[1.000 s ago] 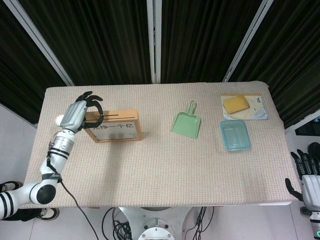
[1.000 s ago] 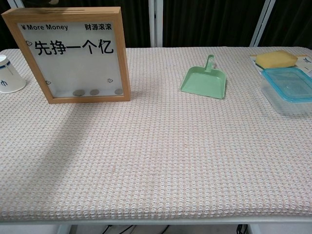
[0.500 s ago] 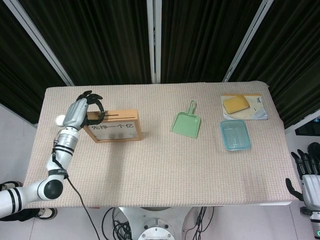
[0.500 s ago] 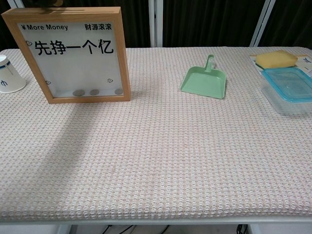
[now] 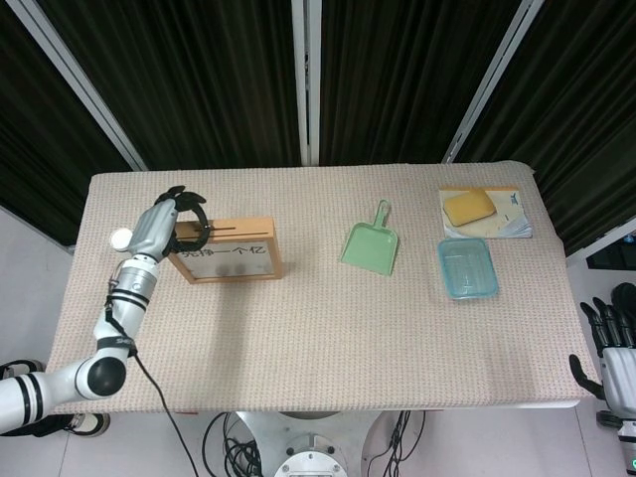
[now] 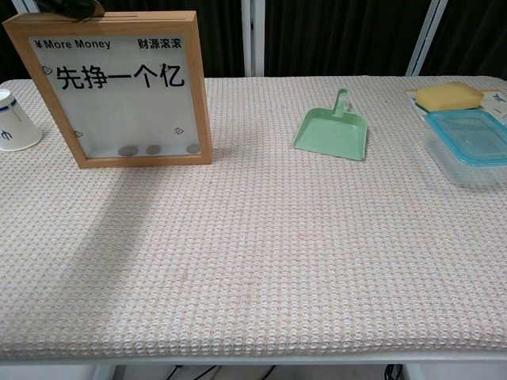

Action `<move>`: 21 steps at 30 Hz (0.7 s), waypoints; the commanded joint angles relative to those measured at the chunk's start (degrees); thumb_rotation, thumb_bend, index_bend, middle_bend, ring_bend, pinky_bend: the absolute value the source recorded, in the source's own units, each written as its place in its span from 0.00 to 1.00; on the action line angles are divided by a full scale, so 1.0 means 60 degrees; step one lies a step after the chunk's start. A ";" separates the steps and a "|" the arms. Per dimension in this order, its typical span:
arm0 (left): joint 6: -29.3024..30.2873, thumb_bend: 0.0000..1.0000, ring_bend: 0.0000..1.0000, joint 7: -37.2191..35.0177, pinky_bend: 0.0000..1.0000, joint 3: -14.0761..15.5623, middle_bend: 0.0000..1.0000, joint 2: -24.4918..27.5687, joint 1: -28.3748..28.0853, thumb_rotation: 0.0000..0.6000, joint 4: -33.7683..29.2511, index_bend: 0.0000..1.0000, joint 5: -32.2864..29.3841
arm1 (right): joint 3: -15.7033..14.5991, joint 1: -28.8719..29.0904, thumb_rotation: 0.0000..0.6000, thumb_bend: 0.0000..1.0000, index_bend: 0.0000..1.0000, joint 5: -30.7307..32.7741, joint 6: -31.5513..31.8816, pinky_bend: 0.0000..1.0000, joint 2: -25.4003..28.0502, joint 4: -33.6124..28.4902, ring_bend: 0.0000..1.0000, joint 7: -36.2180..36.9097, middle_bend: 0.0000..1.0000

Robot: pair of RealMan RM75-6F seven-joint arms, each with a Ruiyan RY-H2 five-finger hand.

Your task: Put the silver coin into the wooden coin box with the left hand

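Note:
The wooden coin box [image 5: 225, 249] stands upright at the table's left, its white front printed with black characters. In the chest view the wooden coin box [image 6: 119, 87] shows three coins [image 6: 153, 149] lying at its bottom. My left hand [image 5: 164, 226] hangs over the box's top left end, next to the slot [image 5: 238, 230]. Its dark fingers [image 6: 73, 6] curl together in a pinch just above the top edge. The silver coin is hidden among them. My right hand [image 5: 615, 343] hangs off the table's right front corner, fingers spread and holding nothing.
A white paper cup [image 6: 16, 120] stands left of the box. A green dustpan [image 5: 372, 244] lies mid-table. A clear blue-rimmed container [image 5: 467, 267] sits at the right, with a yellow sponge [image 5: 469, 207] on a printed sheet behind it.
My left hand has sunk and shifted slightly right over the box's top, so its fingertips now show at the chest view's upper edge. The coins inside and my right hand are unchanged.

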 commanded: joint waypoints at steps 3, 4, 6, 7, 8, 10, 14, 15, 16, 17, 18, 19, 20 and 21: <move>-0.0034 0.45 0.05 -0.0050 0.07 -0.0009 0.24 0.0025 0.0020 1.00 -0.0002 0.63 0.0004 | -0.0001 0.0003 1.00 0.34 0.00 0.0021 -0.0027 0.00 0.0002 -0.0002 0.00 -0.0009 0.00; -0.0038 0.45 0.05 -0.0065 0.07 -0.0009 0.24 0.0033 0.0029 1.00 -0.0004 0.62 0.0030 | 0.0001 0.0008 1.00 0.34 0.00 0.0026 -0.0038 0.00 -0.0003 -0.0001 0.00 -0.0014 0.00; -0.0063 0.45 0.05 -0.0099 0.07 -0.0007 0.24 0.0051 0.0045 1.00 -0.0009 0.60 0.0071 | 0.0000 0.0017 1.00 0.34 0.00 0.0025 -0.0052 0.00 -0.0012 0.0002 0.00 -0.0026 0.00; -0.0088 0.45 0.05 -0.0123 0.07 0.0002 0.24 0.0067 0.0058 1.00 -0.0010 0.57 0.0102 | -0.0001 0.0020 1.00 0.34 0.00 0.0027 -0.0063 0.00 -0.0014 0.0000 0.00 -0.0028 0.00; -0.0108 0.45 0.05 -0.0140 0.07 0.0010 0.24 0.0078 0.0068 1.00 -0.0008 0.55 0.0129 | 0.0000 0.0022 1.00 0.34 0.00 0.0028 -0.0066 0.00 -0.0016 -0.0003 0.00 -0.0032 0.00; -0.0150 0.45 0.05 -0.0181 0.07 0.0031 0.24 0.0100 0.0094 1.00 -0.0001 0.48 0.0186 | 0.0003 0.0022 1.00 0.34 0.00 0.0036 -0.0066 0.00 -0.0020 -0.0005 0.00 -0.0048 0.00; -0.0241 0.45 0.05 -0.0252 0.07 0.0053 0.24 0.0132 0.0119 1.00 0.0009 0.35 0.0235 | 0.0014 0.0016 1.00 0.34 0.00 0.0067 -0.0068 0.00 -0.0012 -0.0016 0.00 -0.0082 0.00; -0.0270 0.45 0.05 -0.0261 0.07 0.0058 0.23 0.0143 0.0117 1.00 0.0006 0.33 0.0251 | 0.0018 0.0014 1.00 0.35 0.00 0.0085 -0.0076 0.00 -0.0007 -0.0022 0.00 -0.0094 0.00; -0.0307 0.45 0.05 -0.0279 0.07 0.0062 0.23 0.0160 0.0117 1.00 -0.0009 0.32 0.0285 | 0.0023 0.0010 1.00 0.35 0.00 0.0101 -0.0079 0.00 0.0001 -0.0031 0.00 -0.0105 0.00; -0.0323 0.45 0.05 -0.0300 0.07 0.0059 0.23 0.0174 0.0121 1.00 -0.0026 0.31 0.0318 | 0.0024 0.0008 1.00 0.35 0.00 0.0107 -0.0081 0.00 0.0005 -0.0037 0.00 -0.0107 0.00; -0.0327 0.45 0.05 -0.0327 0.07 0.0052 0.23 0.0188 0.0130 1.00 -0.0047 0.30 0.0358 | 0.0024 0.0005 1.00 0.35 0.00 0.0107 -0.0077 0.00 0.0009 -0.0043 0.00 -0.0108 0.00; -0.0316 0.45 0.05 -0.0375 0.07 0.0037 0.23 0.0212 0.0152 1.00 -0.0090 0.29 0.0419 | 0.0020 0.0001 1.00 0.35 0.00 0.0099 -0.0068 0.00 0.0012 -0.0048 0.00 -0.0108 0.00; -0.0301 0.45 0.05 -0.0420 0.07 0.0023 0.23 0.0237 0.0176 1.00 -0.0141 0.28 0.0471 | 0.0017 0.0000 1.00 0.35 0.00 0.0090 -0.0062 0.00 0.0014 -0.0052 0.00 -0.0111 0.00; -0.0287 0.45 0.05 -0.0470 0.07 0.0012 0.23 0.0271 0.0208 1.00 -0.0215 0.28 0.0540 | 0.0017 0.0002 1.00 0.35 0.00 0.0083 -0.0058 0.00 0.0016 -0.0058 0.00 -0.0115 0.00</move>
